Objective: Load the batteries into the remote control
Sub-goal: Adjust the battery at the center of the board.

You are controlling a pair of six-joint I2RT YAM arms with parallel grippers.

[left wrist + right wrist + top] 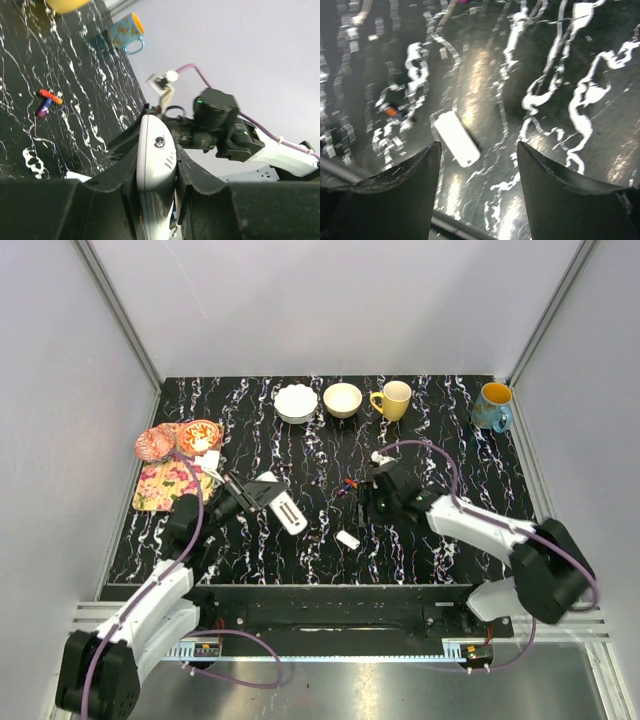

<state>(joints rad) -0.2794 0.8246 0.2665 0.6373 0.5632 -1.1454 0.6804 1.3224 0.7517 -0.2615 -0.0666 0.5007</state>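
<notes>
My left gripper (262, 498) is shut on the remote control (288, 512), a slim white bar held off the table and sticking out toward the centre. In the left wrist view the remote control (156, 160) sits clamped between both fingers (197, 172). Two small batteries (49, 100), reddish-orange and purple, lie together on the black table (300, 450); from above they (347, 486) show left of my right gripper (372, 502). That right gripper (479, 147) hangs open and empty above the table. Below it lies the white cover piece (456, 138), with another battery (395, 112) to its left.
A white bowl (296, 402), a tan bowl (343, 399), a yellow mug (392, 399) and a blue mug (493, 406) line the far edge. Red patterned plates (165, 443) and a floral mat (168, 485) sit at the left. Walls enclose three sides.
</notes>
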